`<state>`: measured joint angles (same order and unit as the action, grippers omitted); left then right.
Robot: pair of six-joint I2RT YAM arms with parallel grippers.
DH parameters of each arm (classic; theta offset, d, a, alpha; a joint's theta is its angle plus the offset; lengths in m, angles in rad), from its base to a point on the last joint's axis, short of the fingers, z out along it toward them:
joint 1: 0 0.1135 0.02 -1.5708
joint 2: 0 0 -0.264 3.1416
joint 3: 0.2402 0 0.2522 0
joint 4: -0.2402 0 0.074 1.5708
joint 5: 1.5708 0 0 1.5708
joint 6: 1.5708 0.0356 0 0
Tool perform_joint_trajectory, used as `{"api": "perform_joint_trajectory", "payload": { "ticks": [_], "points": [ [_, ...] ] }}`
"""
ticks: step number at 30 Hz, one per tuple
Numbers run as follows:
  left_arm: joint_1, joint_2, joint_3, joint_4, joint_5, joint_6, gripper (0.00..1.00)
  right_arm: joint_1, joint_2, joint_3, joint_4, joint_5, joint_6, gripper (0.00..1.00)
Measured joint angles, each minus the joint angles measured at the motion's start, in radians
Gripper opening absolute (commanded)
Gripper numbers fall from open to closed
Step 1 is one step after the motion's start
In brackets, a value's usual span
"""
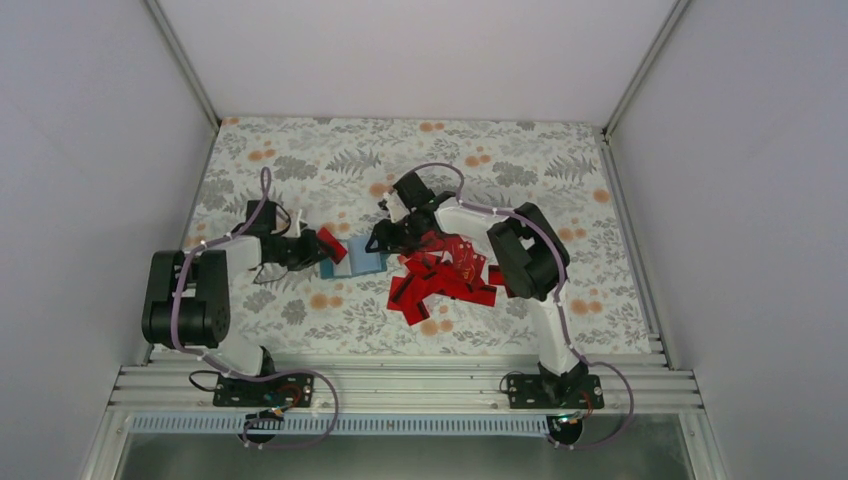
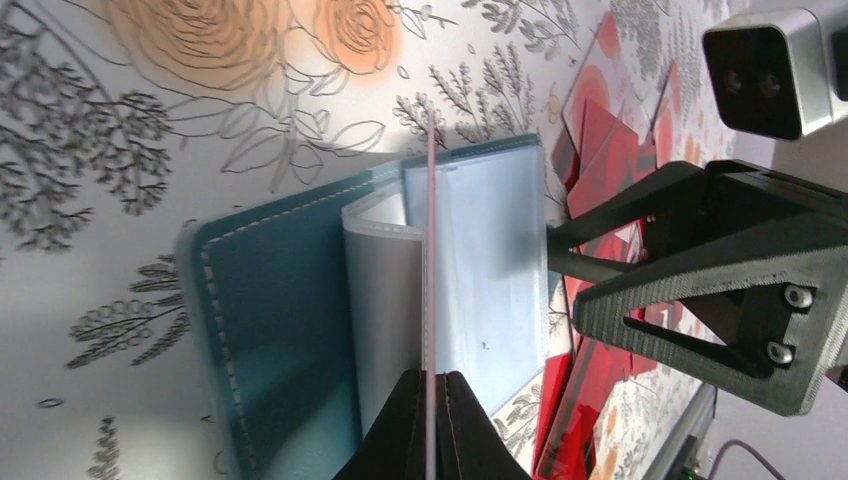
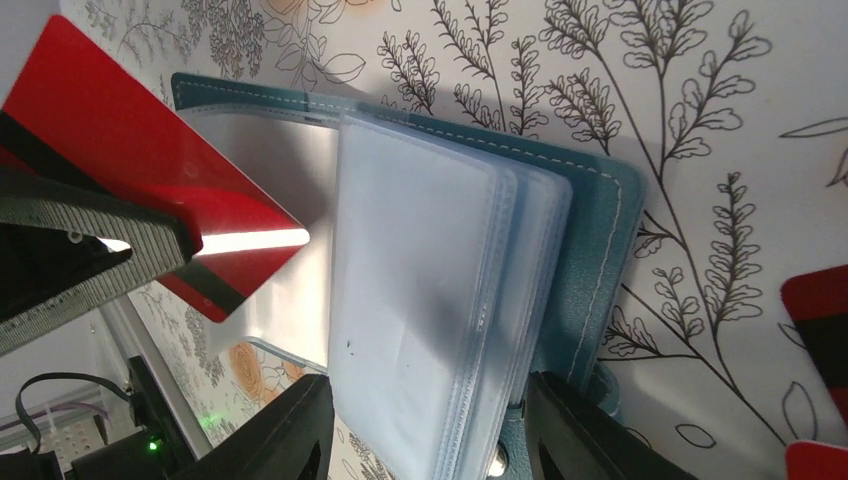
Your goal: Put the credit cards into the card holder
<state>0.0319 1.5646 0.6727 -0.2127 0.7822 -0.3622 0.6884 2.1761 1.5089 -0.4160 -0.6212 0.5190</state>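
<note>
The teal card holder (image 1: 355, 258) lies open on the floral cloth, its clear sleeves (image 3: 420, 300) fanned up from the cover (image 2: 270, 330). My left gripper (image 1: 310, 247) is shut on one red credit card (image 1: 331, 243), held at the holder's left side. In the left wrist view this card (image 2: 432, 250) shows edge-on over the sleeves, pinched in the gripper (image 2: 432, 385). From the right wrist its red face (image 3: 130, 170) hovers over the left sleeve. My right gripper (image 3: 430, 430) straddles the sleeve stack and cover, a finger (image 3: 590, 430) at each side. Several more credit cards (image 1: 445, 278) lie piled just to the right.
The right arm's elbow (image 1: 525, 255) hangs over the card pile. The right wrist camera (image 2: 765, 75) and black finger frame (image 2: 700, 290) stand close beside the holder. White walls enclose the table (image 1: 300, 150), and an aluminium rail (image 1: 400, 385) runs along its near edge.
</note>
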Motion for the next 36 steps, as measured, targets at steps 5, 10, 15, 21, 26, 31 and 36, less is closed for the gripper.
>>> {"api": "perform_joint_trajectory", "payload": {
  "ticks": [5, 10, 15, 21, 26, 31, 36],
  "points": [
    [0.000, 0.034, -0.005, 0.046, 0.049, 0.014, 0.02, -0.003, -0.001, -0.007, 0.013, -0.011, 0.010, 0.50],
    [-0.002, 0.074, 0.002, 0.054, 0.068, 0.031, 0.02, -0.003, -0.001, -0.016, 0.025, -0.019, 0.011, 0.49],
    [-0.003, 0.085, 0.005, 0.055, 0.076, 0.042, 0.02, -0.003, -0.003, -0.022, 0.035, -0.025, 0.011, 0.49],
    [-0.009, 0.116, 0.017, 0.060, 0.102, 0.052, 0.02, -0.004, -0.003, -0.024, 0.038, -0.028, 0.012, 0.49],
    [-0.013, 0.126, 0.018, 0.061, 0.126, 0.060, 0.02, -0.005, -0.003, -0.024, 0.040, -0.034, 0.014, 0.49],
    [-0.014, 0.133, 0.018, 0.061, 0.139, 0.063, 0.02, -0.005, -0.003, -0.024, 0.040, -0.034, 0.015, 0.49],
    [-0.016, 0.151, 0.018, 0.056, 0.157, 0.064, 0.02, -0.005, -0.003, -0.024, 0.041, -0.036, 0.016, 0.49]
  ]
}}
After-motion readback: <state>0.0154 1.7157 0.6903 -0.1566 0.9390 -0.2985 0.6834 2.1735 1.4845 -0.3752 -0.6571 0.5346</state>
